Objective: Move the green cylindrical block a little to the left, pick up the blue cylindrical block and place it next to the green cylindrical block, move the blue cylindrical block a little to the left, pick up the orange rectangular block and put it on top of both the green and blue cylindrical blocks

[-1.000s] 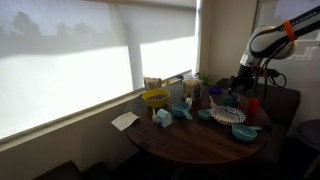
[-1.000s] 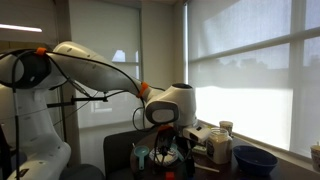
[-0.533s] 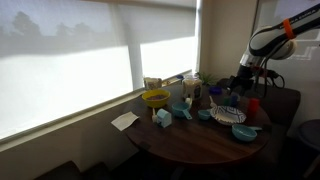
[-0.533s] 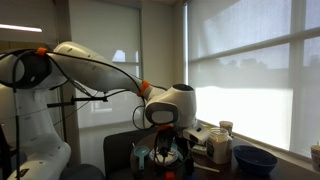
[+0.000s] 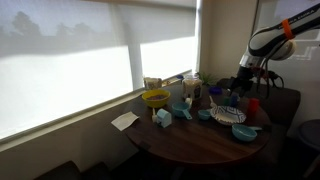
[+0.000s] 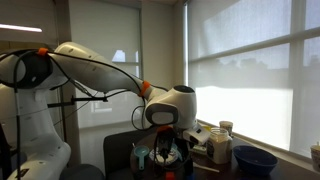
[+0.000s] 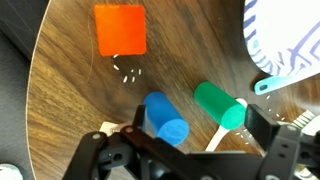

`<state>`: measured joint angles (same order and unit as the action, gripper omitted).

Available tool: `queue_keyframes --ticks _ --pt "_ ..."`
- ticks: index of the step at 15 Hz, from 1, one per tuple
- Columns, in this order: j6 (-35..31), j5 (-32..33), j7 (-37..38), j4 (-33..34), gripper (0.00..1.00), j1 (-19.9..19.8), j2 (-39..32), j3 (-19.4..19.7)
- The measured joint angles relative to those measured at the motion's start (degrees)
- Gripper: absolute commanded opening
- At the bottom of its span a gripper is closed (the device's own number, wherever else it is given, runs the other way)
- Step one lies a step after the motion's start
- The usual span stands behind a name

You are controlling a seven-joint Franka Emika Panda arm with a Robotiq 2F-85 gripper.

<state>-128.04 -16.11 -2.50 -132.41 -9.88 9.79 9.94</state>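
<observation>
In the wrist view the blue cylindrical block (image 7: 165, 118) and the green cylindrical block (image 7: 220, 104) stand upright on the dark wooden table, side by side with a small gap. My gripper (image 7: 200, 126) is open, with one finger left of the blue block and the other right of the green one, so both lie between the fingers. The orange rectangular block (image 7: 120, 30) sits apart, farther up the table. In an exterior view the gripper (image 5: 240, 90) hangs low over the table's far side, near the orange block (image 5: 253, 104).
A patterned plate (image 7: 290, 35) and a blue spoon handle (image 7: 275, 82) lie to the right. A white stick (image 7: 214, 138) lies under the green block. A yellow bowl (image 5: 155, 98), cups and a paper (image 5: 125, 120) sit on the round table (image 5: 190, 142).
</observation>
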Motion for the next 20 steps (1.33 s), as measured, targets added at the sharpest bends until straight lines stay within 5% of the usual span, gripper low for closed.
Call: queue_keyframes --ticks 20 --pt "-1.46 -2.49 -6.74 -0.93 1.0 0.64 -0.04 0.01"
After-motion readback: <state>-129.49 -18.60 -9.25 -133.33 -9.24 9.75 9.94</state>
